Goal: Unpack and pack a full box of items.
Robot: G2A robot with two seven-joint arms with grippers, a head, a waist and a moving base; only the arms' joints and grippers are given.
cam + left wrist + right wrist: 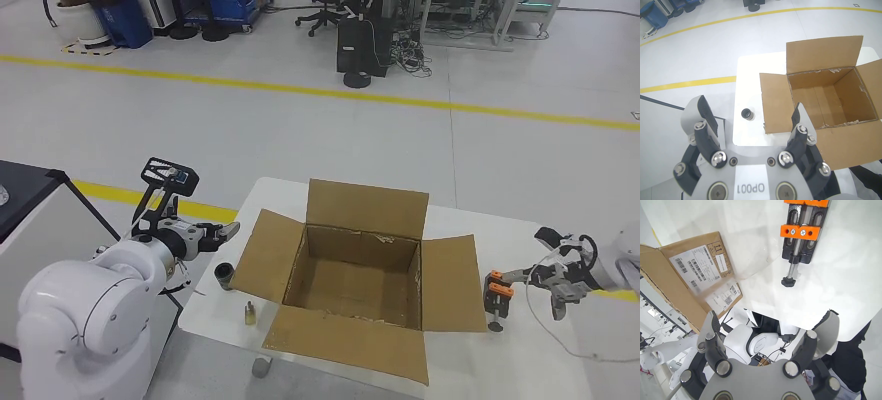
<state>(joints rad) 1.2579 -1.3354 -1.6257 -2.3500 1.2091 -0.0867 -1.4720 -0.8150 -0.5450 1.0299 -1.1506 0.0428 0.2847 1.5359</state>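
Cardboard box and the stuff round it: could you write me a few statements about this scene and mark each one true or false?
1. The cardboard box is open, with its flaps spread outward. True.
2. The box is packed full of items. False: its floor looks bare.
3. An orange-and-black vise sits on the white table, outside the box. True.
4. The dark cylinder lies inside the box. False: it stands on the table outside the box, beside a flap.
5. The right arm's jaws are clamped on the vise. False: they stand open, apart from it, holding nothing.
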